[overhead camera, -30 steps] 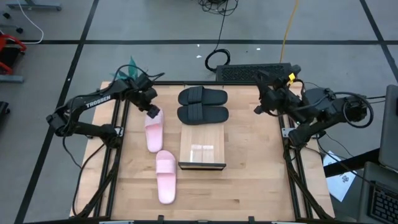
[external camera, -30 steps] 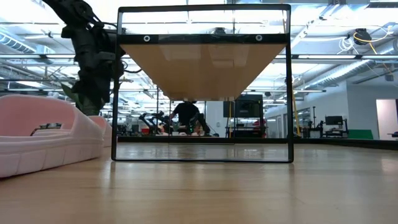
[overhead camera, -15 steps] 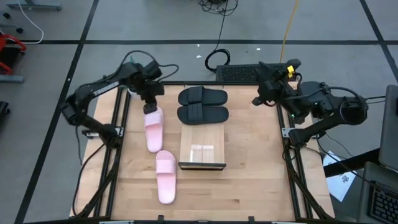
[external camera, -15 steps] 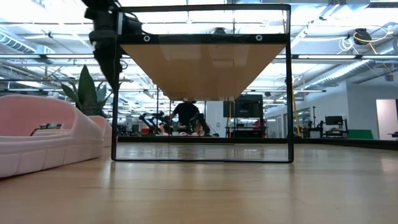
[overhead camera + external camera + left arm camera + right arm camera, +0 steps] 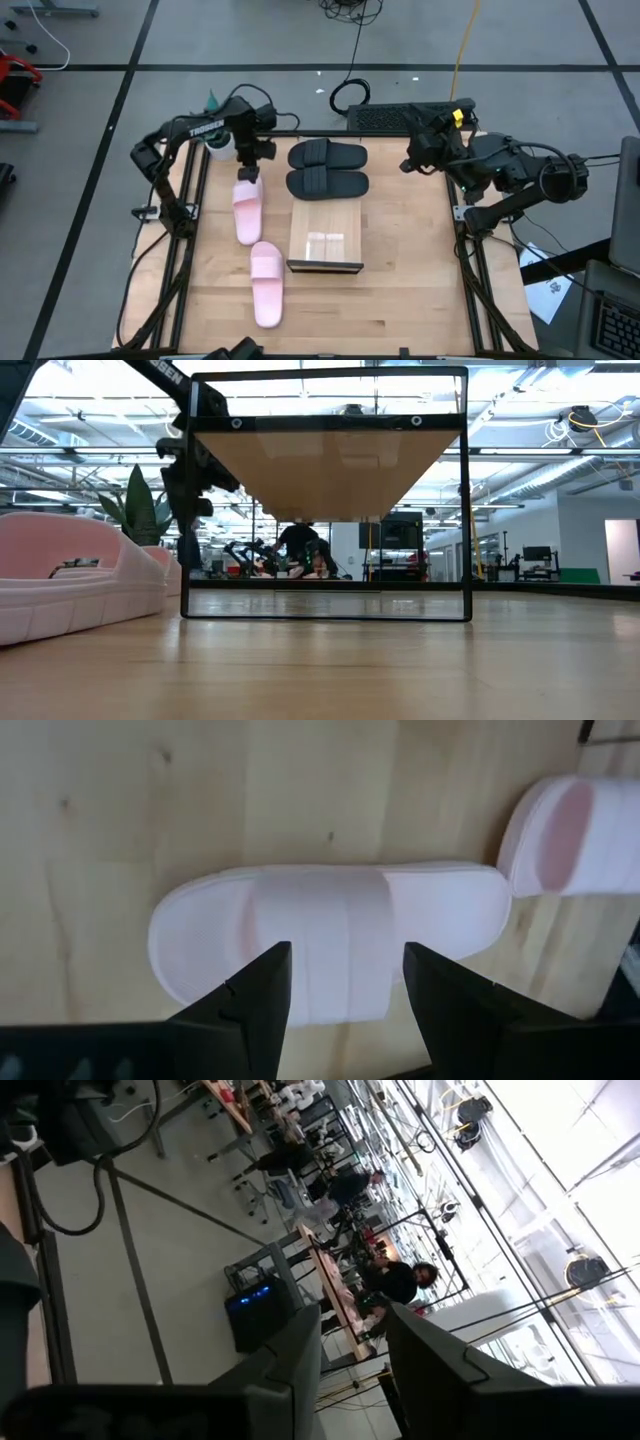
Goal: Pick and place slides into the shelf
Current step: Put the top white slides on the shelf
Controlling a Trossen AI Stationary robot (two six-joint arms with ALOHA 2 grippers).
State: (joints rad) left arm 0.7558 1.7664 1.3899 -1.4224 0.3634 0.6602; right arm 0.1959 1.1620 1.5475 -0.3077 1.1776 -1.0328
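Two black slides [image 5: 326, 170] lie side by side, on the far end of the wooden shelf [image 5: 325, 238]; two pink slides [image 5: 256, 243] lie flat, left of it.

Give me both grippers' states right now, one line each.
Left gripper: open, holding nothing, poised over the far pink slide.
Right gripper: open, holding nothing, raised at the table's far right corner.

Potted plant [image 5: 140, 505] at table's far left corner; keyboard [image 5: 400, 115] beyond

Shelf [image 5: 325, 238] under black slides [image 5: 247, 208]
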